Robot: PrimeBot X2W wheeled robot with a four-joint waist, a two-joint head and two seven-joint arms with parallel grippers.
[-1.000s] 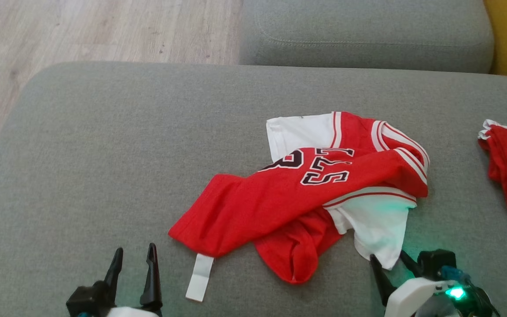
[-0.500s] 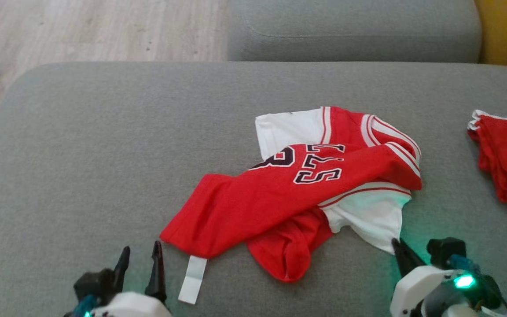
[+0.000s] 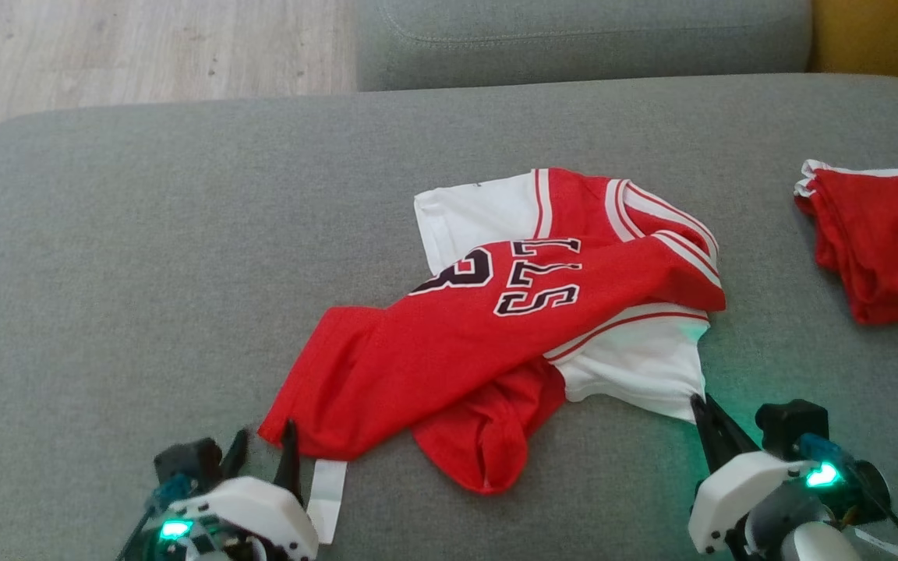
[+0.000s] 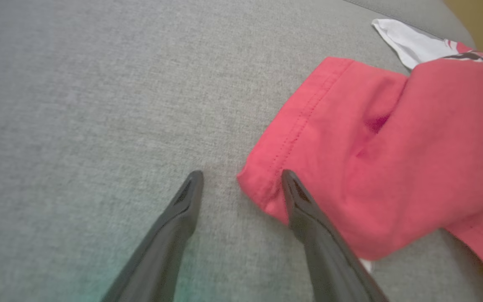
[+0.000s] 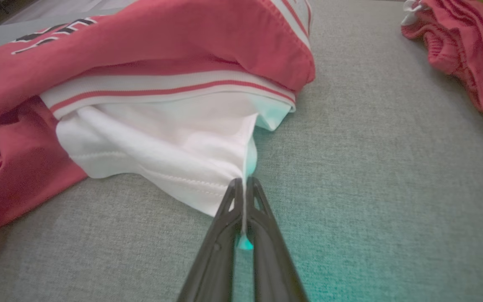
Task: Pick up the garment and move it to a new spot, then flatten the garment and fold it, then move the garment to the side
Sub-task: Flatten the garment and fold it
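Grey woven upholstery: a broad cushion [image 3: 145,234] is seen from above, with pale wood flooring [image 3: 145,47] past its far left corner, a second grey cushion [image 3: 574,39] behind its far edge and a yellow surface [image 3: 885,31] at the far right. Item one: the garment [image 3: 449,351], a red jersey with white panels, white-and-red striped trim and dark white-outlined lettering, is laid crumpled and part-folded across the middle of the cushion, reaching toward the near edge. A white label strip [image 3: 328,491] is seen trailing from under its near-left red corner. Item two: a second red cloth [image 3: 878,241] with a white edge is bunched at the cushion's right edge, well apart from the garment. Left gripper [image 4: 242,174]: the jaws are held spread at the garment's near-left corner; the stitched red hem corner is placed between the two fingertips, one finger over bare upholstery, the other overlapping the red cloth. Contact with the fabric cannot be told. Right gripper [image 5: 243,181]: the jaws are clenched on the white corner at the garment's near-right end; a thin fold of white cloth is seen pinched between the fingers, and the fabric is drawn taut to that point. Green light is cast on the nearby upholstery.
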